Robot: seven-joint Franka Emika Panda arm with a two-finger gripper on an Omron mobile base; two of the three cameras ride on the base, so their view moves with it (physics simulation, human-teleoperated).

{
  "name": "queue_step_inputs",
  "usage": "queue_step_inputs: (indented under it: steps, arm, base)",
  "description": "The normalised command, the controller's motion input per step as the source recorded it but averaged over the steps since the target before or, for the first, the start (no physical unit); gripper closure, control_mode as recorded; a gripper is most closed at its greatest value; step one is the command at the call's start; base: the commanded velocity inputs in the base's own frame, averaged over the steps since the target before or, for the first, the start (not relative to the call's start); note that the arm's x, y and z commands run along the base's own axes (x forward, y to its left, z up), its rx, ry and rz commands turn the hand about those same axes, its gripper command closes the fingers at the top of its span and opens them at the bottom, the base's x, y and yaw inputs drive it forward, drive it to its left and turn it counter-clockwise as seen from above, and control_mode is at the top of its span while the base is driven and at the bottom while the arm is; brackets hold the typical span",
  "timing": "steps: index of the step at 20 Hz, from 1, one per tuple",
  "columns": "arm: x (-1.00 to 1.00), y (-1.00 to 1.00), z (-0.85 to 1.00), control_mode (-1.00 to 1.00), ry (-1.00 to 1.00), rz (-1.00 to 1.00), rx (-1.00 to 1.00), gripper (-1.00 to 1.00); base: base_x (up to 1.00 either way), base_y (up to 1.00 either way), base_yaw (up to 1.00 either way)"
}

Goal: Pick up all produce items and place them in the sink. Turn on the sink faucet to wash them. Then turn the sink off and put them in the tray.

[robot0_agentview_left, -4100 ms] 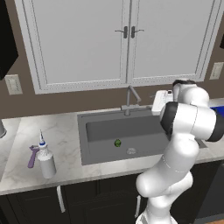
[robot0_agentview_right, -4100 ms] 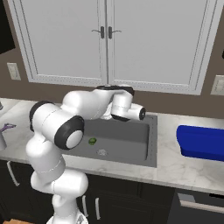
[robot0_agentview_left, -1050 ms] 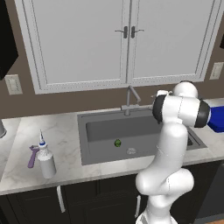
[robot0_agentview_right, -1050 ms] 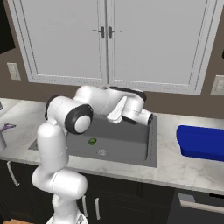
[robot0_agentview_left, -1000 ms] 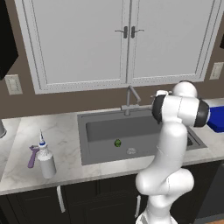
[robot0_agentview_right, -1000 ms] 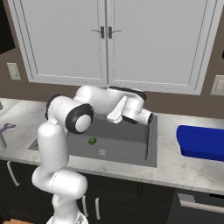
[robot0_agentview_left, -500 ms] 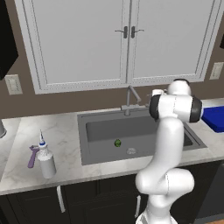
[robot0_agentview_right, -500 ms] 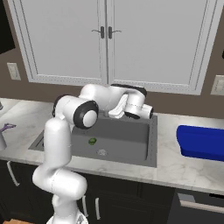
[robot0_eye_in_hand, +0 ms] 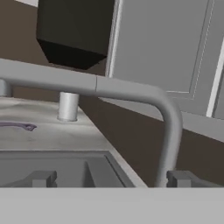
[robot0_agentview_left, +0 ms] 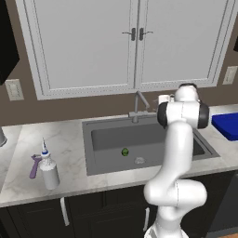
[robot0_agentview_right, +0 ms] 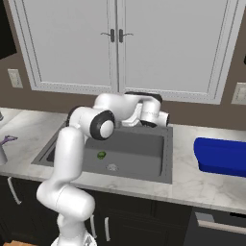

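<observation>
A small green lime (robot0_agentview_left: 124,151) (robot0_agentview_right: 101,155) lies on the floor of the dark grey sink (robot0_agentview_left: 102,139) (robot0_agentview_right: 144,144), close to the round silver drain (robot0_agentview_left: 139,160). The grey sink faucet (robot0_agentview_left: 138,104) stands at the sink's back edge. My gripper (robot0_agentview_left: 161,99) hovers just right of the faucet, pointing left at it. In the hand view the faucet's spout and stem (robot0_eye_in_hand: 169,140) cross right in front of the gripper (robot0_eye_in_hand: 111,179). The fingertips (robot0_eye_in_hand: 41,178) stand wide apart, open and empty. The blue tray (robot0_agentview_left: 227,125) (robot0_agentview_right: 221,154) rests on the counter to the right.
A white spray bottle with a blue cap (robot0_agentview_left: 49,168) and a purple tool (robot0_agentview_left: 34,166) stand on the counter left of the sink. White wall cabinets (robot0_agentview_left: 135,46) hang close above the faucet. The arm's elbow (robot0_agentview_right: 98,122) leans over the sink's left side.
The arm has swung the hand back toward the wall and closer to the faucet. The jaws stayed open. The lime has not moved.
</observation>
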Motion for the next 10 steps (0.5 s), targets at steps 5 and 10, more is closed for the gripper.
queue_step_inputs:
  steps: [5,10]
  arm:
    - [0.34,-0.01,-0.19,-1.00,0.07,0.04,0.00,-1.00]
    - [0.26,-0.06,-0.21,-1.00,0.02,0.03,0.00,-1.00]
  base:
    - [0.00,0.00,0.00]
    - [0.00,0.00,0.00]
